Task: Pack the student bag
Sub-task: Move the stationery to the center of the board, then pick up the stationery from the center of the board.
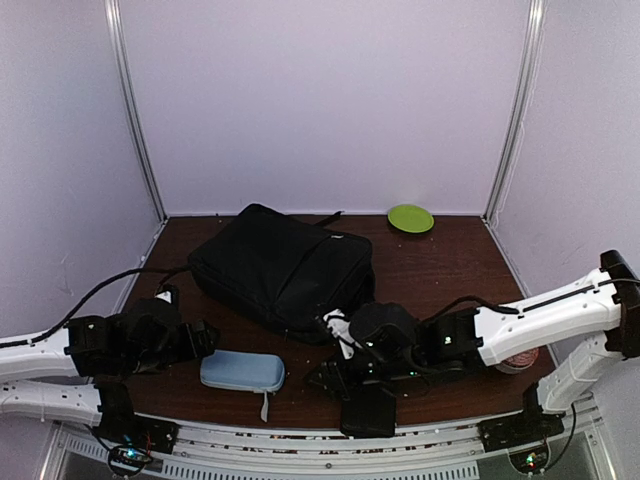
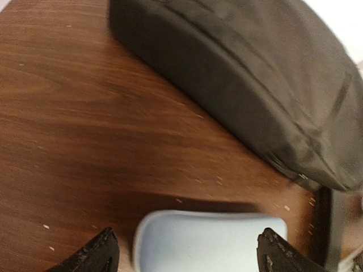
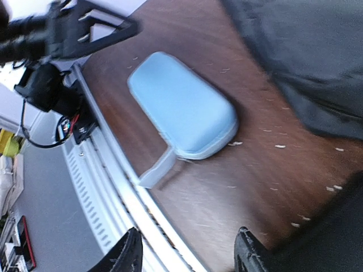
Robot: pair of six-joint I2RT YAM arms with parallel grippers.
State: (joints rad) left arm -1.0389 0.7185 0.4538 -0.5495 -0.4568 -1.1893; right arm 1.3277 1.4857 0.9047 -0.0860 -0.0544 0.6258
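L gripper [image 2: 187, 258]: jaws wide apart, holding nothing. In the wrist view the light blue pouch [image 2: 210, 241] sits between the two fingertips [image 2: 97, 254], but no contact is visible; can't tell the height above it. From the top cam the gripper is just left of the pouch's left end, low over the desk [image 1: 440, 270].

R gripper [image 3: 187, 255]: jaws part open, nothing between them. Its wrist view shows only bare desk and the near-edge rail in the gap. It's to the right of the pouch, at the near right corner of the student bag [image 1: 285, 268]; can't tell if it touches the bag.

The bag lies flat at desk centre, rotated approx diagonal, and looks closed. It's far of the pouch and apart from it.

The pouch is at near centre-left, with its pull tab pointing to the near edge.

A flat black item [image 1: 368, 410] is under the R wrist at the near edge; too dark to ID. A green disc [image 1: 410, 218] is at the far right of the desk, well apart from the bag.
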